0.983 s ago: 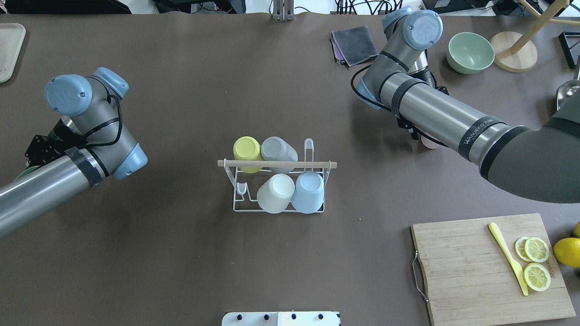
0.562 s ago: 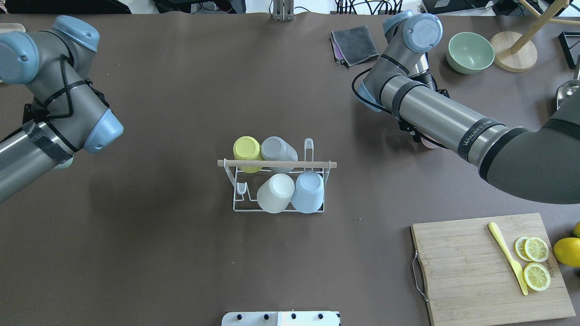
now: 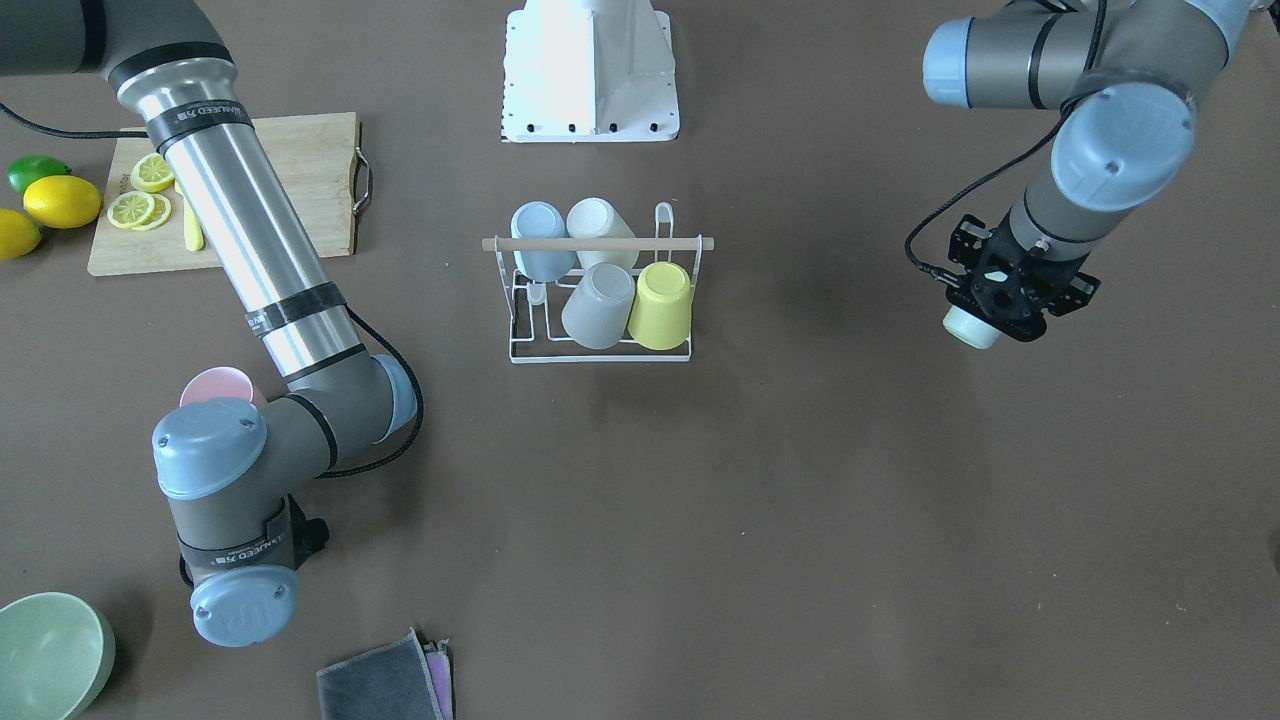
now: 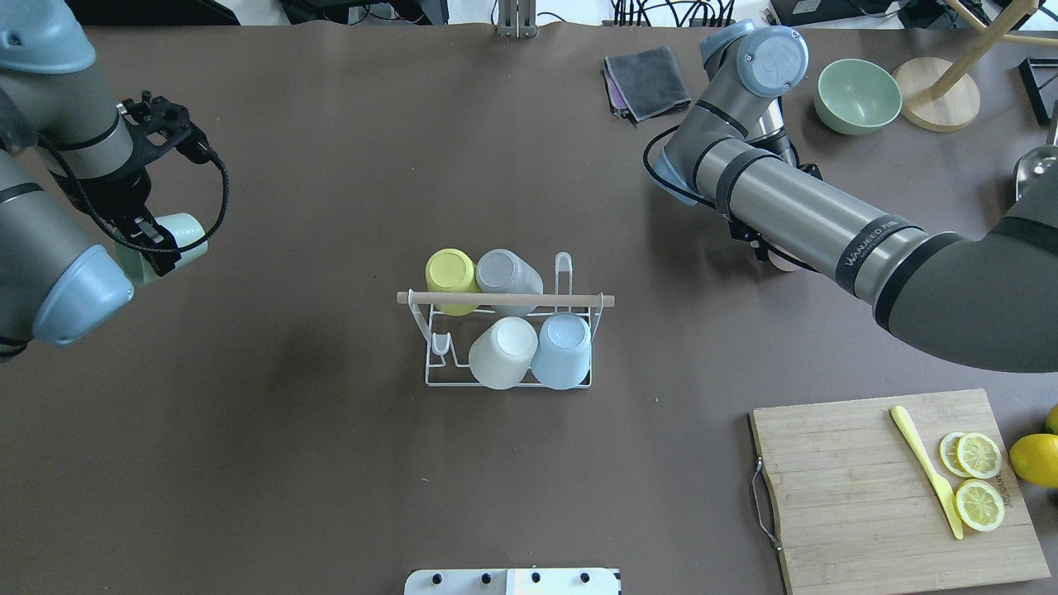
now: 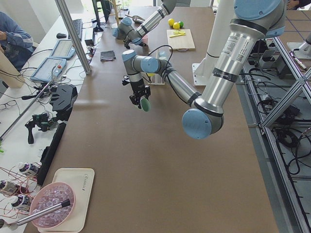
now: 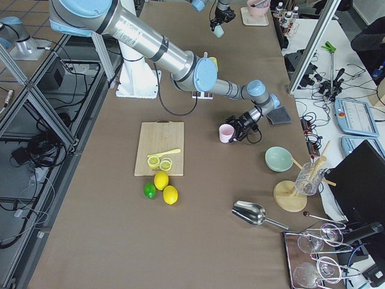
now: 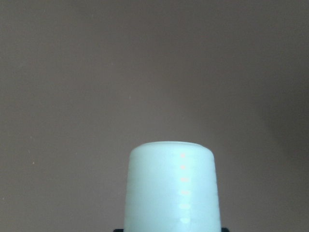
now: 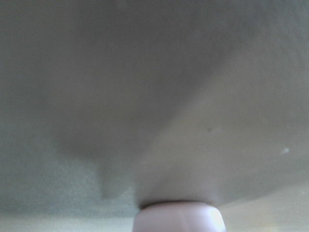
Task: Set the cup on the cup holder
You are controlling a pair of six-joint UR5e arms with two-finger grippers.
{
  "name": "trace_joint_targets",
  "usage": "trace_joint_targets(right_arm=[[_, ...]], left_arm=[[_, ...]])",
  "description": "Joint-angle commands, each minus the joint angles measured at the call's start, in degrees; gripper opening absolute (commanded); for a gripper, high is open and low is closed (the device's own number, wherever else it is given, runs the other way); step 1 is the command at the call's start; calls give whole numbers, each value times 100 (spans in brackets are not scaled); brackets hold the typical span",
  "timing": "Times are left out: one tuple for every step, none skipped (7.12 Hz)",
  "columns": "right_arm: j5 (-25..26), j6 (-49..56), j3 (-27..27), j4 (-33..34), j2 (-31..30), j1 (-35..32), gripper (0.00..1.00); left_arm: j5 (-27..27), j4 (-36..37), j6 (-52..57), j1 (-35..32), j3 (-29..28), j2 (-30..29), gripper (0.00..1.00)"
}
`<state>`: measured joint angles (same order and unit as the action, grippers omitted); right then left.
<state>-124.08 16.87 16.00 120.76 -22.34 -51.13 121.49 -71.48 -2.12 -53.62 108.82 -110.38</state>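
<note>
Overhead exterior: left fingers (image 4: 155,241) tight around pale green cup (image 4: 188,230).

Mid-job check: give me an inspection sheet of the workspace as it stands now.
Surface: brown table, no spills seen.
Job's things: cup holder carries yellow cup, grey cup, cream cup, blue cup; two prongs free. Mint cup lifted clear of the table; pink cup at the right gripper.
Clutter: cutting board with lemon slices and yellow knife; green bowl; grey cloth.
Grippers: left gripper shut on mint cup; right gripper at pink cup, grip cannot be told.
Cables: black cable loops at left wrist, another at right arm; neither near the holder.
Surroundings: equipment benches alongside; a person at one bench.
</note>
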Motion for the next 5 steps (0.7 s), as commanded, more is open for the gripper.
trace_joint_targets(right_arm=[[7,0,-9,0,1,-3,100],[7,-9,-9,0,1,-3,100],[15,-26,-9,0,1,-3,100],[16,-61,-18,0,1,-3,100],[16,-70,-18,0,1,-3,100]], left_arm=[[112,-2326,-1446,219,315,428,0],[68,-3092,-1501,316,490,760,0],[59,-3918,-1936,387,587,964,0],[-254,-5074,-2611,544,588,1227,0],[-1005,-6321,-2966,946,588,1560,0]])
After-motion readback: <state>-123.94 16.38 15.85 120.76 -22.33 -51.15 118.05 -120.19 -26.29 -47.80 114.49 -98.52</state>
